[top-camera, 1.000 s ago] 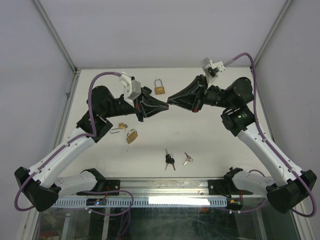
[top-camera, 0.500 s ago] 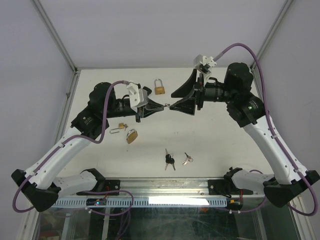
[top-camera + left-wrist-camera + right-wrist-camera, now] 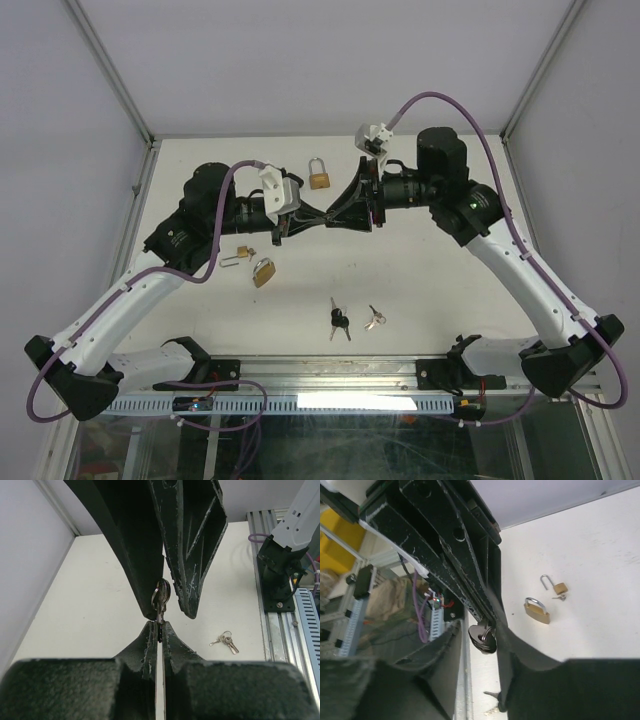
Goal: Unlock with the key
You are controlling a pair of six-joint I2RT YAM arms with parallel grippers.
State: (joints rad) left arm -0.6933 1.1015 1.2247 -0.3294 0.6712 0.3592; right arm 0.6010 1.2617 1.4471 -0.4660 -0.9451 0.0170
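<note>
My left gripper point(image 3: 158, 626) is shut on the blade of a key point(image 3: 160, 599), held in the air above the table's middle point(image 3: 322, 218). The key's dark heads and ring point(image 3: 483, 638) hang between the fingers of my right gripper point(image 3: 477, 626). That gripper is open and faces the left one tip to tip point(image 3: 338, 214). One right finger point(image 3: 512, 645) lies close against the heads and the other stands apart. A brass padlock point(image 3: 264, 271) lies shut on the table. Beside it is a smaller padlock point(image 3: 237, 258) with its shackle open.
Another brass padlock point(image 3: 319, 176) sits at the back of the table. Two loose key bunches lie near the front edge, one dark-headed point(image 3: 340, 320) and one silver point(image 3: 375, 318). Grey walls close in the left, back and right. A metal rail point(image 3: 330, 400) runs along the near edge.
My right gripper went from shut to open, turned its wrist and slid left, so its fingers now straddle the key heads. The left gripper stayed shut on the key.
</note>
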